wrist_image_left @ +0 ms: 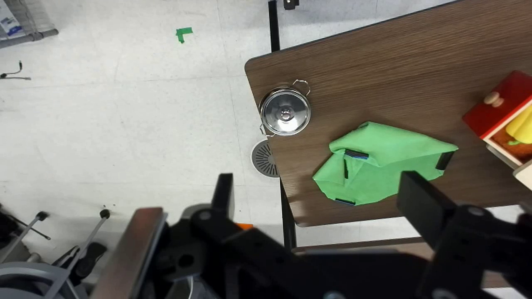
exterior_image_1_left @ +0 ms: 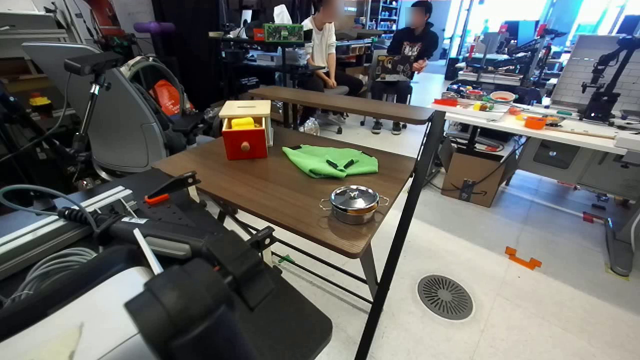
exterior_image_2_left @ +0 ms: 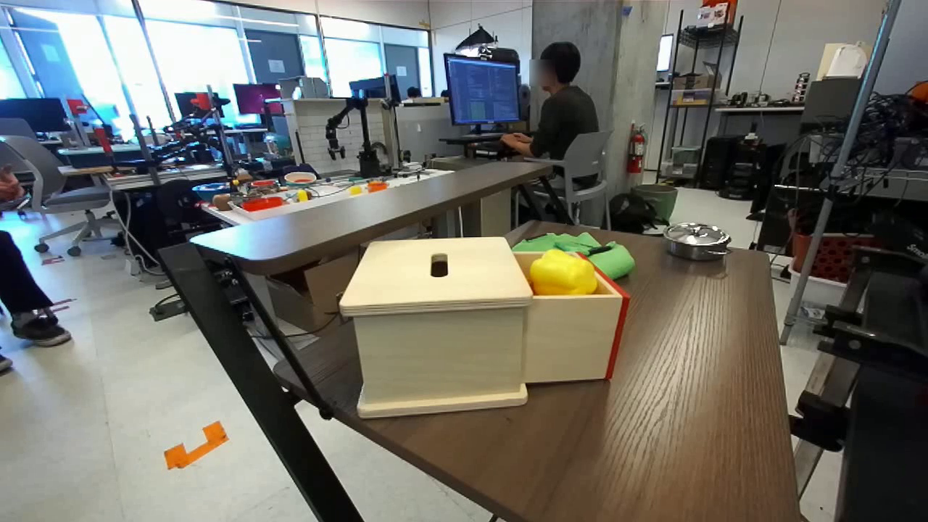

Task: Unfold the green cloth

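Note:
The green cloth (wrist_image_left: 399, 143) lies rumpled on the brown table, with several dark strips on it. In the wrist view its upper part is folded over and its left corner is creased inward. It shows whole in an exterior view (exterior_image_1_left: 320, 157) and is partly hidden behind the wooden box in an exterior view (exterior_image_2_left: 618, 261). My gripper (wrist_image_left: 318, 176) is open and empty, its fingers wide apart. It is above the table, apart from the cloth; the right finger overlaps the cloth's lower edge in the wrist view. The gripper is not clearly visible in the exterior views.
A lidded metal pot (wrist_image_left: 286, 112) stands near the table's corner (exterior_image_1_left: 350, 245). A wooden box (exterior_image_2_left: 442, 348) with a red-fronted open drawer (exterior_image_1_left: 245, 143) holding a yellow pepper (exterior_image_2_left: 562, 274) stands beside the cloth. A raised shelf (exterior_image_1_left: 340, 102) runs along one table edge.

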You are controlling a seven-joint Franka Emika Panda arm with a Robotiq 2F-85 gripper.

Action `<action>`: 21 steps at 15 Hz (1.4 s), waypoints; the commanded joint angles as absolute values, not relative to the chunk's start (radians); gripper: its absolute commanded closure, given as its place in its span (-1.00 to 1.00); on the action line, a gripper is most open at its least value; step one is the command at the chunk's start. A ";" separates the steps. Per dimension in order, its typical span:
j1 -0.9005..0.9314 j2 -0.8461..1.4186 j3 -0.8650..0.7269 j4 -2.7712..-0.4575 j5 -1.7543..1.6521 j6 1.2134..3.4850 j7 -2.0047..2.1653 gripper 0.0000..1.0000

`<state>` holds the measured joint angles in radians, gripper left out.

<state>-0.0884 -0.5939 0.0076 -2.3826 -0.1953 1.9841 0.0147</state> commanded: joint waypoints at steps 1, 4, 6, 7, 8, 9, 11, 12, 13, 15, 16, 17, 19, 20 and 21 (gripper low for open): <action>-0.079 -0.593 0.001 -2.381 -0.200 1.981 0.019 -1.00; -0.068 -0.508 -0.005 -2.367 -0.188 2.030 0.008 -1.00; -0.055 -0.433 -0.008 -2.361 -0.184 2.087 -0.015 -1.00; -0.043 -0.392 -0.015 -2.355 -0.174 2.120 -0.042 -1.00; -0.034 -0.337 -0.018 -2.344 -0.172 2.161 -0.068 -1.00; -0.027 -0.282 -0.019 -2.329 -0.170 2.189 -0.094 -1.00; -0.023 -0.168 -0.015 -2.290 -0.176 2.237 -0.127 -1.00; -0.042 -0.108 0.005 -2.261 -0.216 2.242 -0.050 -1.00; -0.061 -0.064 0.018 -2.239 -0.275 2.248 0.042 -1.00; -0.038 -0.124 0.000 -2.299 -0.225 2.238 -0.024 -1.00; -0.037 -0.110 -0.001 -2.295 -0.225 2.238 -0.024 -1.00; -0.037 -0.114 -0.001 -2.297 -0.225 2.238 -0.024 -1.00; -0.037 -0.131 0.000 -2.298 -0.225 2.237 -0.025 -1.00; -0.037 -0.138 0.000 -2.299 -0.225 2.237 -0.025 -1.00; -0.037 -0.142 0.000 -2.300 -0.225 2.237 -0.025 -1.00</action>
<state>-0.0433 -0.1419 0.0061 -2.3018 -0.2245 2.2399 -0.0253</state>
